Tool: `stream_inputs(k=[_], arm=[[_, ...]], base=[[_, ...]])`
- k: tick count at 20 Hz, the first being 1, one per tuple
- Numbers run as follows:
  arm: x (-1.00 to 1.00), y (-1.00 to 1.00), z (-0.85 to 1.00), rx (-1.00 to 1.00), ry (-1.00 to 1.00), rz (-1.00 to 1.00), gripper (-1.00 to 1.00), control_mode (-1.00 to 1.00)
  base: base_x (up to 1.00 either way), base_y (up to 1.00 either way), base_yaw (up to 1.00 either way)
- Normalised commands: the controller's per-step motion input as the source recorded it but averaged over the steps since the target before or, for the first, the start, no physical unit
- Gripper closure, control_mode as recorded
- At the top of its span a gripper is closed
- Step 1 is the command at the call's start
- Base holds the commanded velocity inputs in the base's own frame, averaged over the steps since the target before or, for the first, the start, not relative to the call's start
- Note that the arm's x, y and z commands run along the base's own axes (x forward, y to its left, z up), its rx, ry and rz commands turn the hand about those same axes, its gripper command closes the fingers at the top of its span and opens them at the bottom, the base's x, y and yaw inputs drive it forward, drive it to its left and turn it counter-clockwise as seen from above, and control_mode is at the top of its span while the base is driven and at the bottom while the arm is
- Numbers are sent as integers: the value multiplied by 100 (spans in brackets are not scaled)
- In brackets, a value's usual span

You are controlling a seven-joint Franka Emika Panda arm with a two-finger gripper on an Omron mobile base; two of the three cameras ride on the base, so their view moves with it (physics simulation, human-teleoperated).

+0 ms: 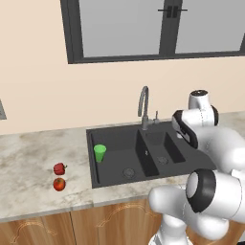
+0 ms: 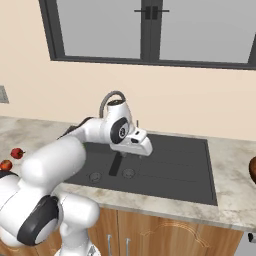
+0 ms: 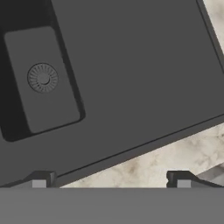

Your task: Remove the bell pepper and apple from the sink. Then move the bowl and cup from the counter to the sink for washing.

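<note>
The cup [image 1: 100,153] stood in the sink's [image 1: 115,179] large left basin; on the counter [image 1: 28,158] to its left, the bell pepper [image 1: 59,168] lay just behind the apple [image 1: 59,184].

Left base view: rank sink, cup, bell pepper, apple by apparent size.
1. sink, by far the largest
2. cup
3. bell pepper and apple: look about alike, so no ranking between them.

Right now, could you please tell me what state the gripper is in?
Gripper: open, jaws spread wide, holding nothing, above the flat side of the sink near the counter edge.
</note>
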Motion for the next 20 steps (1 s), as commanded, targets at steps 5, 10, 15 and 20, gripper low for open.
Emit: stream_inputs(k=[5,10,15,20], arm=[[-10,-57,12,0,0,0,-100,-100],[-9,-59,12,0,0,0,-100,-100],[-10,-59,8,0,-1,3,-100,-100],[-23,-54,0,0,-10,11,-100,-100]], base=[[0,0,0],[0,0,0],[0,0,0],[0,0,0]])
